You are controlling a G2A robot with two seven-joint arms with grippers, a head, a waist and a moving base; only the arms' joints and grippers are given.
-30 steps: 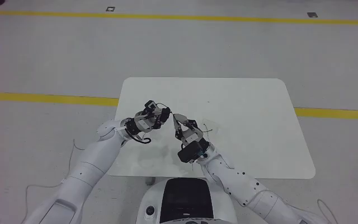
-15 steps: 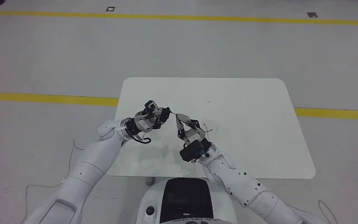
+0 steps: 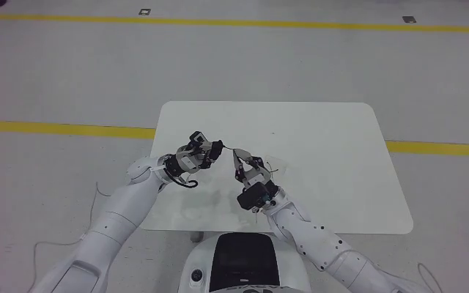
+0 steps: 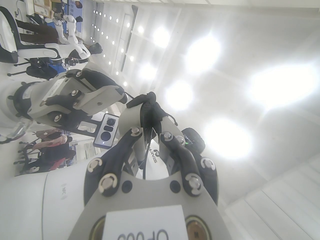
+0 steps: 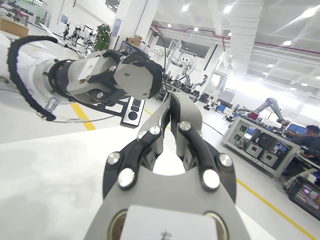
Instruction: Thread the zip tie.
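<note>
Right wrist view: right gripper closed, pinching zip tie. Top view: left gripper at its nine o'clock, clamping it too.

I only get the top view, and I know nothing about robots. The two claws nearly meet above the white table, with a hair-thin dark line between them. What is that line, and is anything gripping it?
Observer: That is the zip tie. In the right wrist view the right gripper has its fingers shut on it.
Operator: And the other claw?
Observer: The left gripper is shut as well. Whether it pinches the tie, I cannot tell.
Operator: Where does the tie run?
Observer: From the right gripper's tips it rises in a bend, close past the left gripper's black pads.
</note>
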